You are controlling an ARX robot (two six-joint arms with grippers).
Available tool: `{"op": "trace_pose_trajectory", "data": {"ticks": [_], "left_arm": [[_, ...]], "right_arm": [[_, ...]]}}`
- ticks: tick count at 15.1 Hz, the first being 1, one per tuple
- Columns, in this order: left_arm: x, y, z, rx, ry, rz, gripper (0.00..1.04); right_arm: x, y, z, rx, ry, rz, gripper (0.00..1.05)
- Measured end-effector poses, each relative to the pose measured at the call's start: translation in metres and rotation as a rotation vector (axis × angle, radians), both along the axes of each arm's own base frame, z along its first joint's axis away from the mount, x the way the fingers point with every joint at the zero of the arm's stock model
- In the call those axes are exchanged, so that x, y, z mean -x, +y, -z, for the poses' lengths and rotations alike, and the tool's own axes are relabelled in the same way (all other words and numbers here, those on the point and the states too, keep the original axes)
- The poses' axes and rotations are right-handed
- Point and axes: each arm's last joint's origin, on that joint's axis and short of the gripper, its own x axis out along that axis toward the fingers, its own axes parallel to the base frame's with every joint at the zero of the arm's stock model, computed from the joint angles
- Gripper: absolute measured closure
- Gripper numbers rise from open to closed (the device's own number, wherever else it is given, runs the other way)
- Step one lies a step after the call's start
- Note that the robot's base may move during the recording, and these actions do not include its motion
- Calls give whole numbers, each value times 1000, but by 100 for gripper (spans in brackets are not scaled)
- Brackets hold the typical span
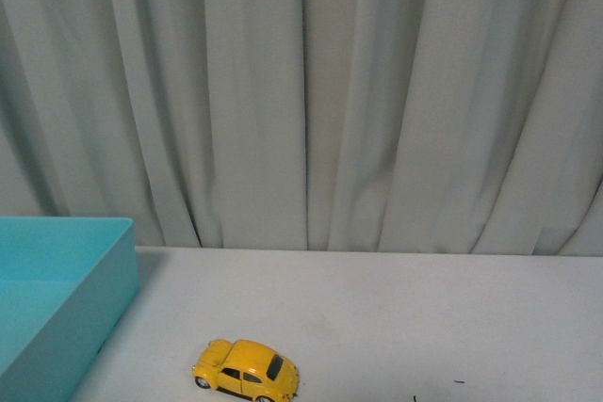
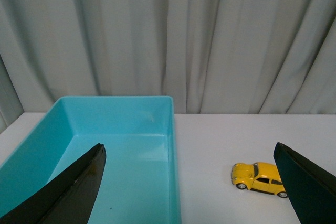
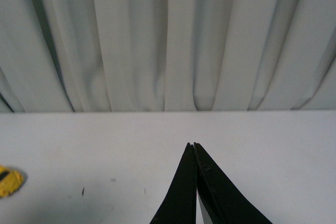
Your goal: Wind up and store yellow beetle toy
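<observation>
The yellow beetle toy point(image 1: 247, 371) stands on its wheels on the white table near the front edge, just right of the teal bin point(image 1: 66, 303). It also shows in the left wrist view point(image 2: 260, 179), partly behind one black finger point(image 2: 307, 182). My left gripper point(image 2: 189, 153) is open wide and empty, held over the bin's right wall point(image 2: 172, 156), short of the toy. My right gripper point(image 3: 193, 145) is shut and empty over bare table, well to the right of the toy, whose end shows at that view's edge point(image 3: 8, 181).
The teal bin is open-topped and empty inside. A grey curtain point(image 1: 311, 91) hangs right behind the table's back edge. A few small dark specks point(image 3: 82, 191) mark the tabletop. Neither arm shows in the front view.
</observation>
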Motion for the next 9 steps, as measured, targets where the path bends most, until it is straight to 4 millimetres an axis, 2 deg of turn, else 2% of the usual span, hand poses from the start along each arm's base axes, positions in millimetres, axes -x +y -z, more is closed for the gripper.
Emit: {"op": "trace_pose_trajectory", "data": {"ticks": [9], "left_arm": [[0,0,0,0,0,0,7]], "right_arm": [[7,0,3,0,-56,0,103]]}}
